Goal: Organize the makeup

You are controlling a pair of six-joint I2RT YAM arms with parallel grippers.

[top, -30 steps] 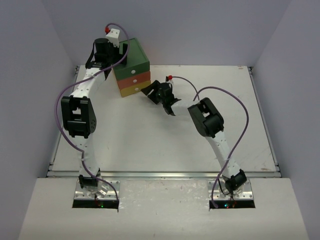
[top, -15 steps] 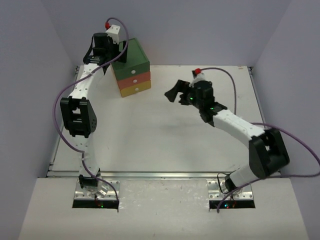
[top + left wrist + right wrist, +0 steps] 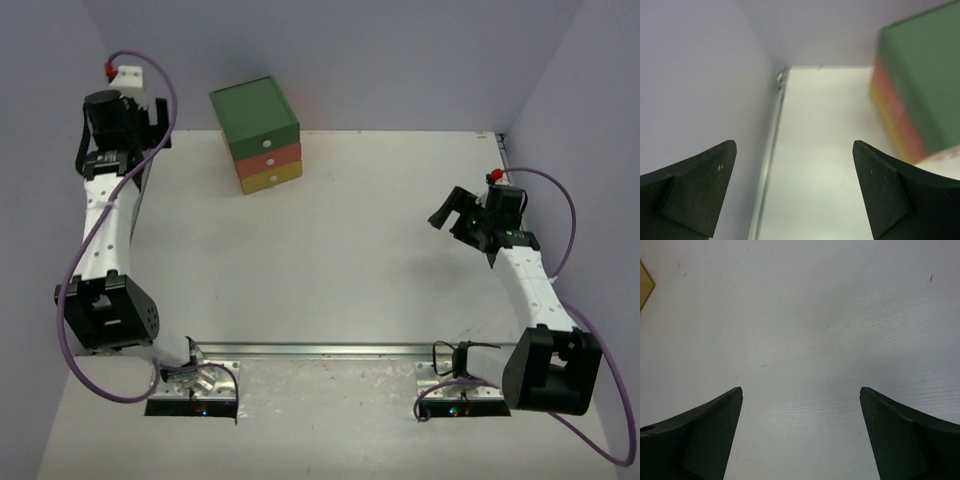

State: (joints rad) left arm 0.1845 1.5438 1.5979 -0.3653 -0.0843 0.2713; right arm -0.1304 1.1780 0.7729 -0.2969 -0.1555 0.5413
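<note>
**Both hands held wide, nothing gripped**

The left hand (image 3: 152, 112) is held up at the far left corner of the worktop (image 3: 330, 260), close to the side wall (image 3: 700, 75). Its jaws are spread wide and nothing is held between them, as is seen in the left wrist view (image 3: 794, 144). The drawer chest (image 3: 258, 135), green over orange over yellow, is stood at the far edge, well apart from this hand, and is seen blurred at the right of that view (image 3: 910, 90).

The right hand (image 3: 452, 215) is held over the right part of the worktop, pointed toward the chest but well apart from it. Its jaws are likewise spread wide, with only bare white surface seen between them (image 3: 801, 388).

The makeup is shown in none of the views, so its place cannot be told.
</note>
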